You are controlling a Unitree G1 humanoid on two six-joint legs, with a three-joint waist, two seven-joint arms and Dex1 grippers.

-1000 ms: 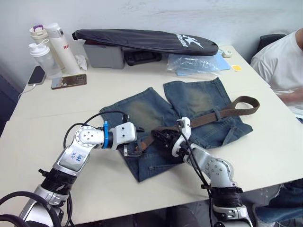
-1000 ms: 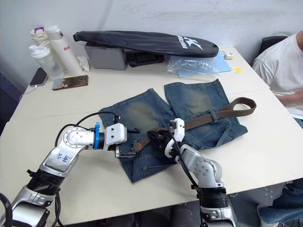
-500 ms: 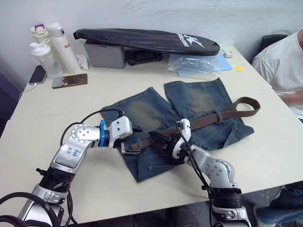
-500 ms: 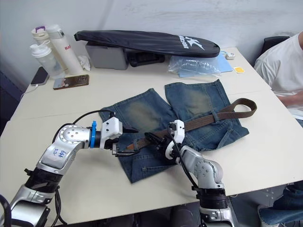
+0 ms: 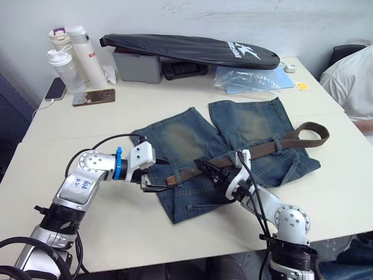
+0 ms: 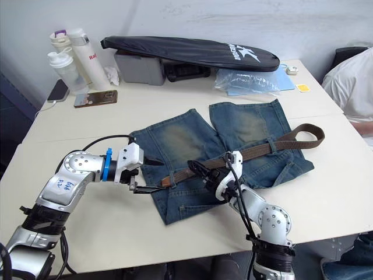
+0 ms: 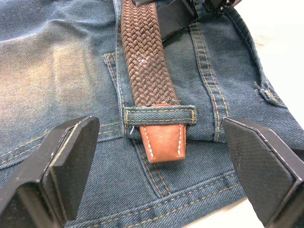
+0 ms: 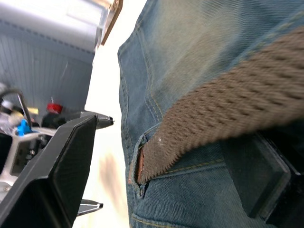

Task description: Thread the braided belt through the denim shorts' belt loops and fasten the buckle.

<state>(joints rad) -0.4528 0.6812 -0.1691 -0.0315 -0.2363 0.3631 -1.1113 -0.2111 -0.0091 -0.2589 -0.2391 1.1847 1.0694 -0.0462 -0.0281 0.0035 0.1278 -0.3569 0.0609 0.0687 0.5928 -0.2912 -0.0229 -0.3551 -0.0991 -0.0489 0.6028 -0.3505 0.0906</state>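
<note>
The left gripper point(image 5: 152, 177) reaches sideways, fingers spread wide around the braided belt point(image 7: 147, 71) tip poking through a belt loop point(image 7: 159, 115) on the denim shorts point(image 5: 186, 140). The right gripper point(image 5: 211, 172), fingers apart, straddles the belt mid-waistband.

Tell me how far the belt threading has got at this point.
Partly done. The braided belt already passes under a loop on the far leg side, and its leather tip pokes through a belt loop on the denim shorts. In hand: the left pincer is open around that tip; the right pincer sits at the belt mid-waistband. Left: the remaining loops and fastening the buckle.
</note>
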